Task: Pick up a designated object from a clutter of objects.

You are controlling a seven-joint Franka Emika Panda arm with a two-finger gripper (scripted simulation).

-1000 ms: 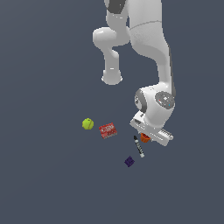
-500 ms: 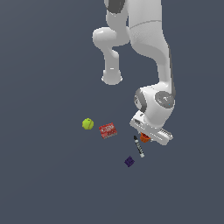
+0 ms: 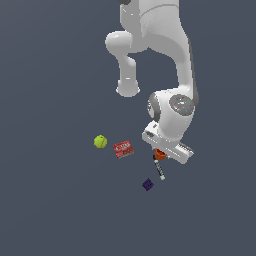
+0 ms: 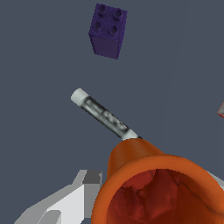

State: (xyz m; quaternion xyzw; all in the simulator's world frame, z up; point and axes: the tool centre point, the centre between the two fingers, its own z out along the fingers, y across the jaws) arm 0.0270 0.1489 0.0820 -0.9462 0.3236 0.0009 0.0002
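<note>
You see just one thing here that is not part of the job: the floor (image 3: 50,210). It is flat and smooth. It is dark grey with a bit of blue in it. In the exterior view it looks the same colour from side to side and from top to bottom. In the wrist view you see the same dark grey floor (image 4: 39,52) close up, plain and bare of marks.

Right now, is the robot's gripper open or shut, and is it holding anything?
Gripper: around the orange cup, which fills the lower right part of the wrist view with a finger beside it. Whether it is shut tight on it cannot be told.
</note>
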